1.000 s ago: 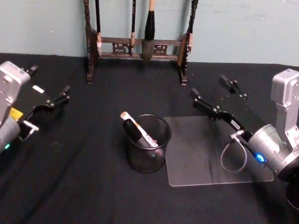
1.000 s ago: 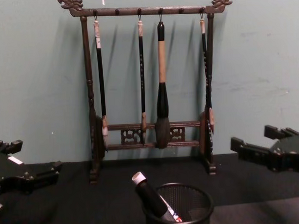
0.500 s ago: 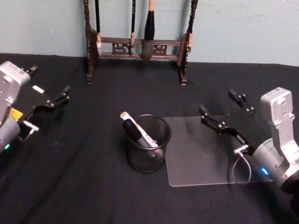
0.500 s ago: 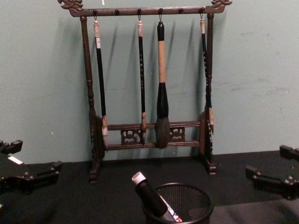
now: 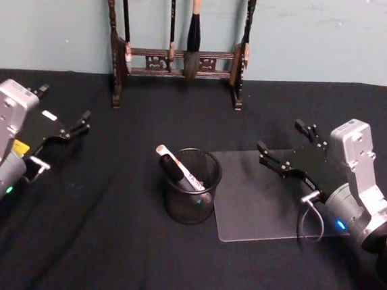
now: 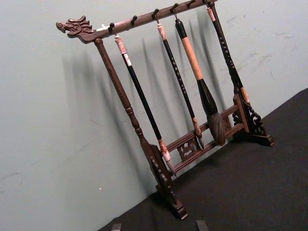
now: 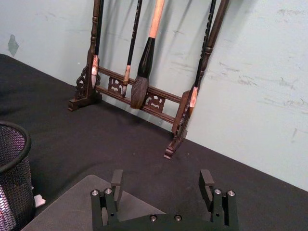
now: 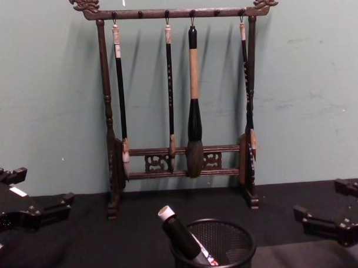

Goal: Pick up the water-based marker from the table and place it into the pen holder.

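The pen holder (image 5: 190, 198), a round black wire-mesh cup, stands at the table's middle and also appears low in the chest view (image 8: 230, 245) and in the right wrist view (image 7: 11, 179). The water-based marker (image 5: 175, 167), dark with a white cap end, leans inside the holder with its end poking over the rim (image 8: 177, 231). My right gripper (image 5: 280, 137) hovers open and holding nothing to the right of the holder, above a clear mat; its jaws stand wide apart (image 7: 161, 182). My left gripper (image 5: 65, 104) hovers open at the far left (image 8: 42, 186).
A tall dark wooden brush rack (image 5: 177, 55) with several hanging brushes stands at the back against the wall (image 8: 178, 110). A clear plastic mat (image 5: 269, 206) lies right of the holder on the black tablecloth (image 5: 103, 246).
My right gripper has pulled back from above the mat toward the right and dropped lower, still open. The marker, the holder and the left arm have not moved.
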Controlling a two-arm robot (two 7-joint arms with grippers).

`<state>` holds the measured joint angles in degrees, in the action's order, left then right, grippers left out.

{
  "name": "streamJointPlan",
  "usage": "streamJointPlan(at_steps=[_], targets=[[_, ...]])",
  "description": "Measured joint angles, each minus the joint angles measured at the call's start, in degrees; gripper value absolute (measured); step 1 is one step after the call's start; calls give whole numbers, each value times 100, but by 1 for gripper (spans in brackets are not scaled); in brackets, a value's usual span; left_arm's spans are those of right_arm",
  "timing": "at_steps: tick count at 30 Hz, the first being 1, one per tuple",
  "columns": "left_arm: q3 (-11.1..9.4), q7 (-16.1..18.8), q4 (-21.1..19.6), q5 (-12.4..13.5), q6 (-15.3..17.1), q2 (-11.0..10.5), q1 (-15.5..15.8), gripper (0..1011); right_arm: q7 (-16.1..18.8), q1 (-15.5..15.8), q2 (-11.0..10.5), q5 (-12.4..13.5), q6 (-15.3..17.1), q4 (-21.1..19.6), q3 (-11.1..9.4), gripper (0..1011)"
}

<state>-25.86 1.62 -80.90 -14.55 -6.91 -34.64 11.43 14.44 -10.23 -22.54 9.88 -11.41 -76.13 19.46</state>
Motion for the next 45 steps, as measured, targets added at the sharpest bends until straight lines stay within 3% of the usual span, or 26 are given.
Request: streamJointPlan(at_steps=[45], targets=[[0, 0, 0, 0, 0, 0, 0, 1001, 11, 0, -7, 41, 25, -18, -1, 1003]])
